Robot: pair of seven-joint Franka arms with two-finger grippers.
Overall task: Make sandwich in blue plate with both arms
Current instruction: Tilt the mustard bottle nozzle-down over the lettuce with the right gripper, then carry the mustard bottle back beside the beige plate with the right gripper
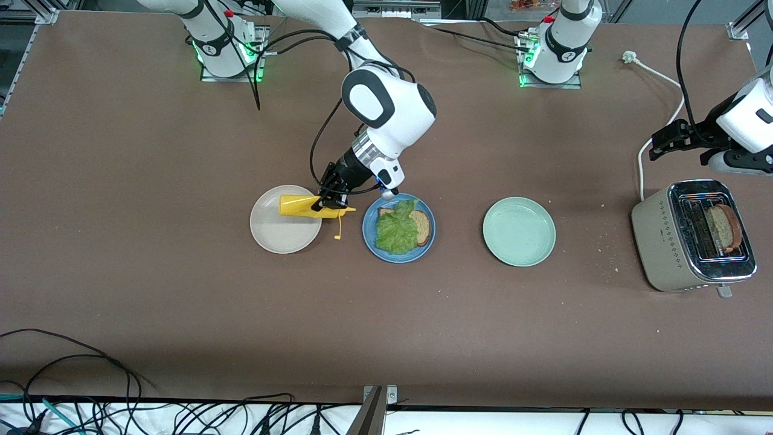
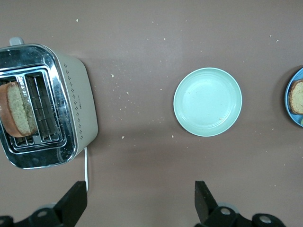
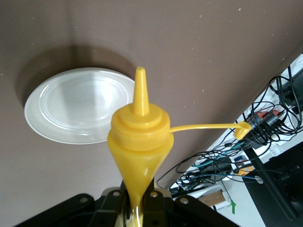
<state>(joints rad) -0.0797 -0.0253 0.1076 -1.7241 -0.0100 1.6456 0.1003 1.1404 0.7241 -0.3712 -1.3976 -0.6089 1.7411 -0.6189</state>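
A yellow bottle (image 1: 308,206) held up in the right gripper; beige plate (image 1: 284,229), blue plate (image 1: 369,237) with green lettuce (image 1: 397,229), pale green plate (image 1: 518,231), and cream toaster (image 1: 663,241) with diamond dots on the brown table (image 1: 181,302).

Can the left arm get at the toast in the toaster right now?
Probably yes. The left gripper hangs open and empty over bare table beside the toaster, and the toast slice stands up out of its slot with nothing over it.

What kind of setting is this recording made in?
Probably a robotics lab set up as a mock kitchen: a brown table with a toaster, a blue plate and loose cables along the table's edge.
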